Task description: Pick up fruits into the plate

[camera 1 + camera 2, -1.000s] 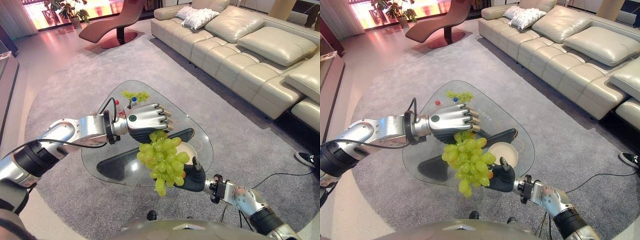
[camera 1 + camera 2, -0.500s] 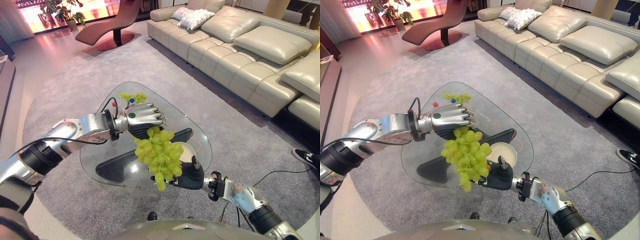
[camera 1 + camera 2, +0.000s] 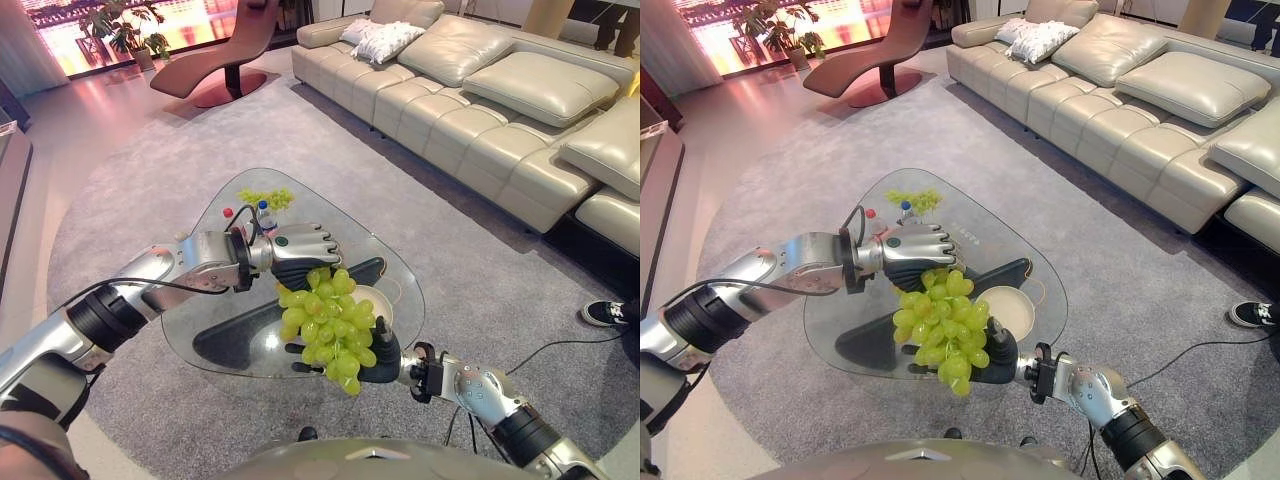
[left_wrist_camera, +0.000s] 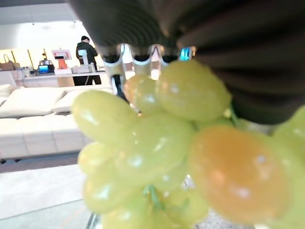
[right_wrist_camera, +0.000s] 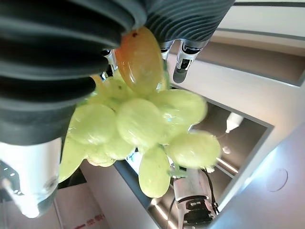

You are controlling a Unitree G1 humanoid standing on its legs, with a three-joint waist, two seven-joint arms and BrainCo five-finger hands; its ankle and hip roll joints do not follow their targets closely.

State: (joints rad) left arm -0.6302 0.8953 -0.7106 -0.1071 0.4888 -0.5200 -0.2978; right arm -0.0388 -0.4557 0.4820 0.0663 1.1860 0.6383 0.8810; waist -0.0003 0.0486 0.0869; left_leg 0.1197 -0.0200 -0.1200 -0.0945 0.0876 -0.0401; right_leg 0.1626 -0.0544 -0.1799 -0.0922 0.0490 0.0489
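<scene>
My left hand point(image 3: 300, 252) is shut on the stem end of a large bunch of green grapes point(image 3: 330, 322), which hangs above the near right part of the glass table point(image 3: 200, 312). The bunch covers part of the pale round plate point(image 3: 1012, 310) on the table. The left wrist view shows the grapes point(image 4: 157, 157) right under the hand. My right hand point(image 3: 385, 358) is held high over the table's near edge, just behind the hanging bunch. In its wrist view the grapes point(image 5: 138, 124) hang close by, and its fingers point(image 5: 182, 64) show relaxed past them. A smaller green bunch point(image 3: 266, 198) lies at the table's far end.
A small bottle point(image 3: 264, 213) with a blue cap and a small red thing point(image 3: 228, 212) stand near the far bunch. A long beige sofa point(image 3: 480, 100) runs along the right and a dark red lounge chair point(image 3: 215, 70) stands far back. A person's shoe point(image 3: 605, 313) shows at the right edge.
The left hand has carried the grapes lower, over the plate and in front of the right hand. The camera has also shifted a little.
</scene>
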